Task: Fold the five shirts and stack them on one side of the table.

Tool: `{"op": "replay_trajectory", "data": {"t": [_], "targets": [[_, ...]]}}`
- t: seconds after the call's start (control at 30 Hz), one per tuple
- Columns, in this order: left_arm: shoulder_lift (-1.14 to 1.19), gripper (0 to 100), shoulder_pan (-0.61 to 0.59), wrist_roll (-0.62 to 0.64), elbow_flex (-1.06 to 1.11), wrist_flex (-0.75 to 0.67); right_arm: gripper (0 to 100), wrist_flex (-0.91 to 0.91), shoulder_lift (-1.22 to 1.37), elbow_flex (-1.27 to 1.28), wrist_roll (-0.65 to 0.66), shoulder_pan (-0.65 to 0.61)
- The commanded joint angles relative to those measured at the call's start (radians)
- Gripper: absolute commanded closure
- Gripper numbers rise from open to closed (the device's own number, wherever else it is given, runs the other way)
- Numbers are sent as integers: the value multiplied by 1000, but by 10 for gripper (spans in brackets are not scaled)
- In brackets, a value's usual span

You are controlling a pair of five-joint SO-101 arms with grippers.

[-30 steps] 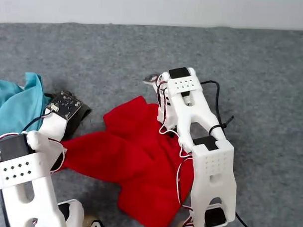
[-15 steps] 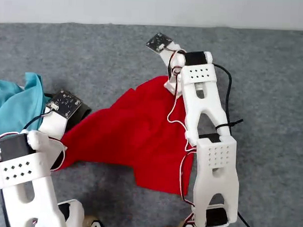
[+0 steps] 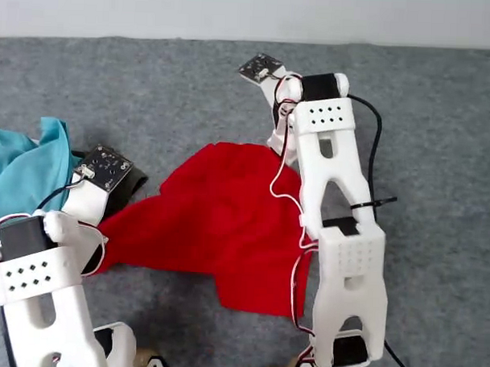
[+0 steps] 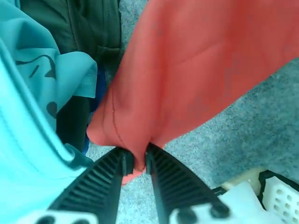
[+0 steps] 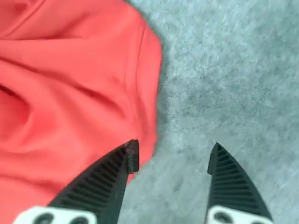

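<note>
On the near left of the table [image 3: 439, 158] I have the left gripper [image 4: 135, 161] pinched shut on a hem corner of the red shirt [image 3: 215, 219], with the cloth bunched between its two fingers. I take that pinch to be an anchor, so the shirt can be stretched away from it. From that corner the shirt spreads across the middle of the table toward the far right, lying mostly flat with a few soft ridges. At its far edge the right gripper [image 5: 174, 154] hangs with its fingers spread apart. One fingertip sits over the shirt's rounded edge and the other over bare table, and nothing is held between them. I read this as a release after pulling the cloth out. Just beside the left gripper lies a teal shirt [image 3: 20, 172] heaped over a dark garment [image 4: 93, 28]. Those two wait at the left edge, well out of the way of the spreading. Compared with a second ago, the right arm has reached farther across the table, and the shirt has gone from rumpled to a little flatter. Half a second ago its far corner stood pulled up toward the right gripper. Now that corner has dropped back and rounded off, while the left arm has not moved.
</note>
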Motion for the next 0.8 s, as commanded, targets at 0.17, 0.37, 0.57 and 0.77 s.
{"op": "replay_trajectory", "data": {"t": [0.17, 0.37, 0.57, 0.77], "targets": [[-17, 985, 2, 63, -4, -34, 764, 44, -492, 559, -12, 12], [-17, 985, 2, 74, -4, -54, 762, 39, -797, 928, -12, -19], [-15, 985, 2, 74, -4, -54, 761, -33, -1053, 1315, -11, -153], [-15, 985, 2, 74, -4, -54, 761, -193, -1207, 1651, -12, -298]]}}
